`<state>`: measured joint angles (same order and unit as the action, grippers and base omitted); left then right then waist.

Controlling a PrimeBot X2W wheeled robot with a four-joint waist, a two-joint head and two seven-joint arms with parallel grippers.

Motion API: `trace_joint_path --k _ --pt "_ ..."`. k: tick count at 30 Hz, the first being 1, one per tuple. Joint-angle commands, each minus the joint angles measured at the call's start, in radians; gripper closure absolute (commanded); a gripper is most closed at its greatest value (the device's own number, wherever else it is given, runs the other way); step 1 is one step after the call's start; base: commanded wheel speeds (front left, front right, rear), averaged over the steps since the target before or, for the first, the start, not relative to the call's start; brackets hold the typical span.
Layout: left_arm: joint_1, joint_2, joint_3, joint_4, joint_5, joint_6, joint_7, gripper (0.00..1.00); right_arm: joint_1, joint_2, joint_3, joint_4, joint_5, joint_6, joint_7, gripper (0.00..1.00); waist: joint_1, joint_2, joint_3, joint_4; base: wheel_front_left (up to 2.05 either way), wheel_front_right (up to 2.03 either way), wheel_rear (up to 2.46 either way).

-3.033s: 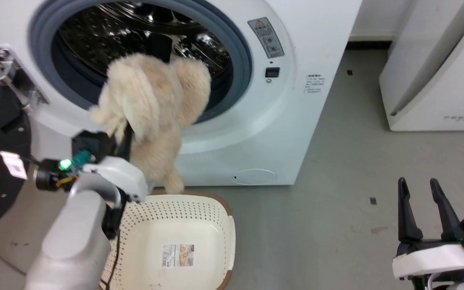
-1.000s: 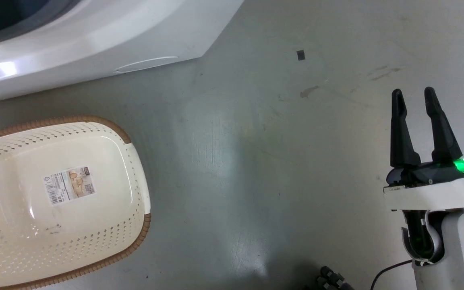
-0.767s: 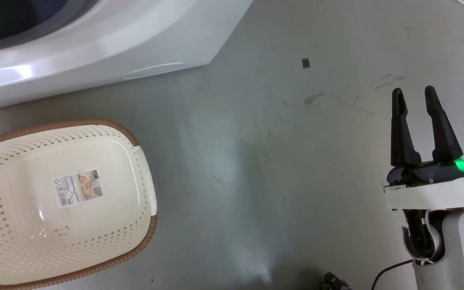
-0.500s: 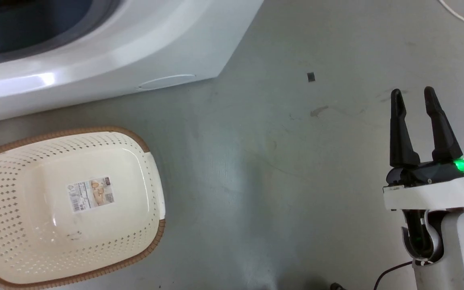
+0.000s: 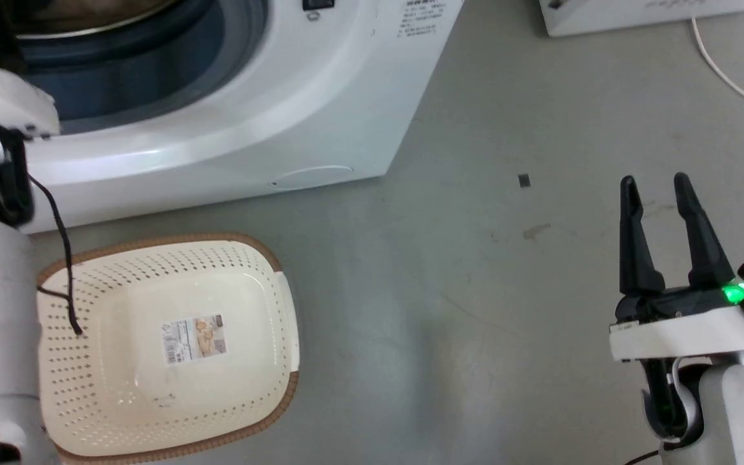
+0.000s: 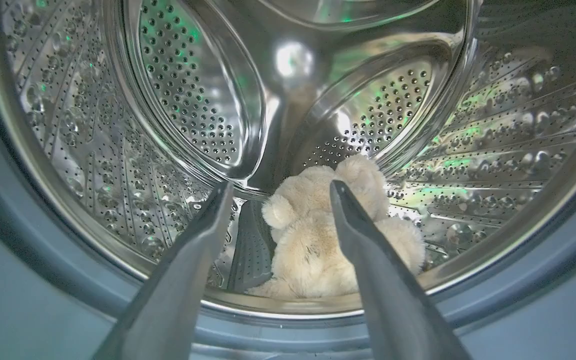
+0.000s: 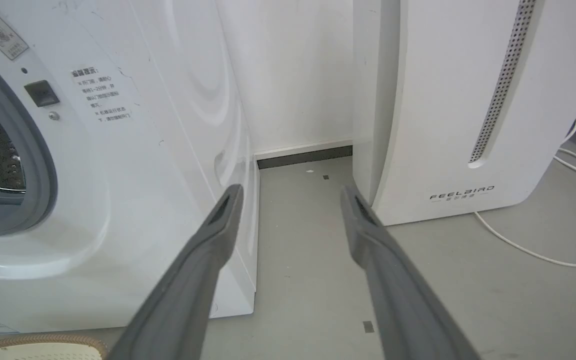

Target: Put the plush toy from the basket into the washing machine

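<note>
Shaggy cream pile is the worry here. The plush toy (image 6: 303, 240) lies on the bottom of the steel drum (image 6: 493, 140), close to its front edge, and one limb reaches almost to the lip. The left end effector (image 6: 280, 186) is wide open and grips nothing. It points into the washing machine (image 5: 281, 97) with the left finger beside the toy and the right finger across it in the wrist view.

I judge three risks:
- A finger backing out could catch the long fibres and drag the toy over the lip and the grey gasket (image 6: 18, 280) onto the floor.
- Left this far forward, a limb could be pinched when the door is shut.
- The black cable (image 5: 62, 258) hanging from the left arm crosses the basket (image 5: 249, 278), so it might hook the rim and tug it.

The right end effector (image 5: 654, 181) is wide open and holds nothing. It hangs over the floor well apart from all this.

Count:
- one plush toy
- one basket, on the floor just in front of the machine's lower front edge, with one label sticker (image 5: 194, 339) on its bottom
- one washing machine
- one FEELBIRD appliance (image 7: 443, 100)
- one white cord (image 7: 518, 250) on the floor
- two end effectors, two fingers each
</note>
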<state>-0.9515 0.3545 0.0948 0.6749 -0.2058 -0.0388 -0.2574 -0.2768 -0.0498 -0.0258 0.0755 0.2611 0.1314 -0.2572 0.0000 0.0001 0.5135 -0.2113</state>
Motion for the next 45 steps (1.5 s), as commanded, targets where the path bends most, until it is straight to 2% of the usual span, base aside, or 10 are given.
trace_joint_path --k 1,14,24,34,45 --pt "0.037 -0.013 0.011 -0.020 0.011 -0.003 -0.004 0.00 0.015 0.000 0.002 0.003 -0.012 -0.001 -0.005 0.00 0.0000 -0.0001 -0.040 0.027 0.00 0.00 0.00" --pt "0.313 -0.148 0.065 -0.175 0.086 -0.015 -0.004 0.00 0.098 0.000 -0.007 0.023 -0.044 -0.001 -0.005 0.00 0.0000 -0.0001 -0.199 0.110 0.00 0.00 0.00" --pt "0.562 -0.245 0.057 -0.356 0.160 0.010 -0.004 0.00 0.168 0.000 -0.014 0.027 -0.067 -0.001 -0.005 0.00 0.0000 -0.0001 -0.313 0.165 0.00 0.00 0.00" --pt "0.739 -0.282 0.023 -0.438 0.172 -0.002 -0.004 0.00 0.229 0.000 -0.023 -0.005 -0.093 -0.001 -0.005 0.00 0.0000 -0.0001 -0.402 0.218 0.00 0.00 0.00" --pt "0.892 -0.301 -0.027 -0.507 0.159 0.024 -0.004 0.00 0.309 0.000 -0.042 -0.041 -0.105 -0.001 -0.005 0.00 0.0000 -0.0001 -0.483 0.257 0.00 0.00 0.00"
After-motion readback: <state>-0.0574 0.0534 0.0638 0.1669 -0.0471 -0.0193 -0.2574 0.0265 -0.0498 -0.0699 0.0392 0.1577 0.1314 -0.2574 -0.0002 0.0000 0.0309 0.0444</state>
